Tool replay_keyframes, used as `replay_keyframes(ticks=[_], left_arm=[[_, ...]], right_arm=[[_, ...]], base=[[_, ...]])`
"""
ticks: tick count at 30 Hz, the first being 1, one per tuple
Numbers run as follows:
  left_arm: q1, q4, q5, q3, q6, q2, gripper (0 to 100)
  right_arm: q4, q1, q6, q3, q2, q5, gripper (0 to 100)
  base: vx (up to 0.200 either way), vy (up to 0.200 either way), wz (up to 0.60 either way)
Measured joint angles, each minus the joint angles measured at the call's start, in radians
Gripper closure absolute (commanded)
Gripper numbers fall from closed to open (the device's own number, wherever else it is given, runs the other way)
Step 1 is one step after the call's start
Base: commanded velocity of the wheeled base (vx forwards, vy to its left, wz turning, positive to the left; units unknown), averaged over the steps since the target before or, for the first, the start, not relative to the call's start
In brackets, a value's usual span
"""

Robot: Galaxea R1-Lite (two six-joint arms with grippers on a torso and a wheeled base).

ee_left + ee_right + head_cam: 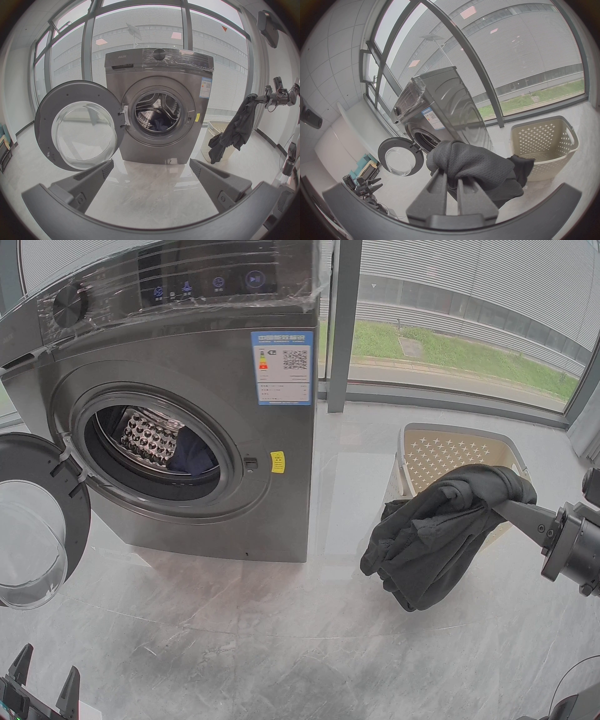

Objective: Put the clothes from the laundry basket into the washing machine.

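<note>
While right gripper clamps tight on garment, which hangs just beside basket, carry it high toward drum, well apart; keep trailing hem off floor and clear of door.

Bare laundry room, film-wrapped washing machine, laundry basket, grey marble floor, tall windows onto grass

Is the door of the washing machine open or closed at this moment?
Open. The door is swung aside from the washing machine, and the drum shows through the opening, with a dark cloth inside.
</note>
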Motion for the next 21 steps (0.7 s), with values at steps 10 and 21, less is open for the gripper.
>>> replay_keyframes(ticks=[10, 21], left_arm=[[0.0, 0.0, 0.0, 0.0, 0.0, 0.0, 0], [0.0, 0.0, 0.0, 0.0, 0.0, 0.0, 0]], right_arm=[[0.0, -0.001, 0.0, 0.0, 0.001, 0.001, 100], [0.0, 0.0, 0.0, 0.001, 0.006, 0.002, 100]], base=[[-0.06, 0.02, 0.0], [-0.109, 0.0, 0.0]])
